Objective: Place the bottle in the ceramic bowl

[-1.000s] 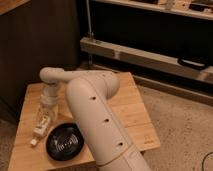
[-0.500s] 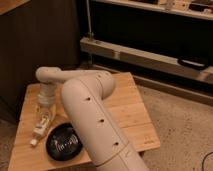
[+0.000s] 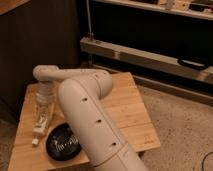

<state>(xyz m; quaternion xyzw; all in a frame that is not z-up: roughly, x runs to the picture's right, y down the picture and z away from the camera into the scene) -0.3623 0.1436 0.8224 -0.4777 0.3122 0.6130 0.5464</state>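
Note:
My gripper (image 3: 41, 119) hangs down from the wrist over the left part of the wooden table (image 3: 125, 107), just left of the ceramic bowl. A small white oblong end, the bottle's, shows right below the gripper, close to the table top. Most of the bottle is in view, but I cannot tell whether it is held or lying on the wood. The ceramic bowl (image 3: 62, 143) is shallow, round and glossy black. It stands near the table's front edge, just right of the bottle, partly covered by my arm.
My thick white arm (image 3: 92, 125) crosses the middle of the view and hides the table's centre. A dark cabinet (image 3: 30, 45) stands behind the table, a metal shelf rail (image 3: 150, 57) at the back right. Speckled floor (image 3: 185, 130) lies to the right.
The arm's upper joint has shifted slightly to the left. The gripper and the white bottle end stay in nearly the same spot beside the bowl.

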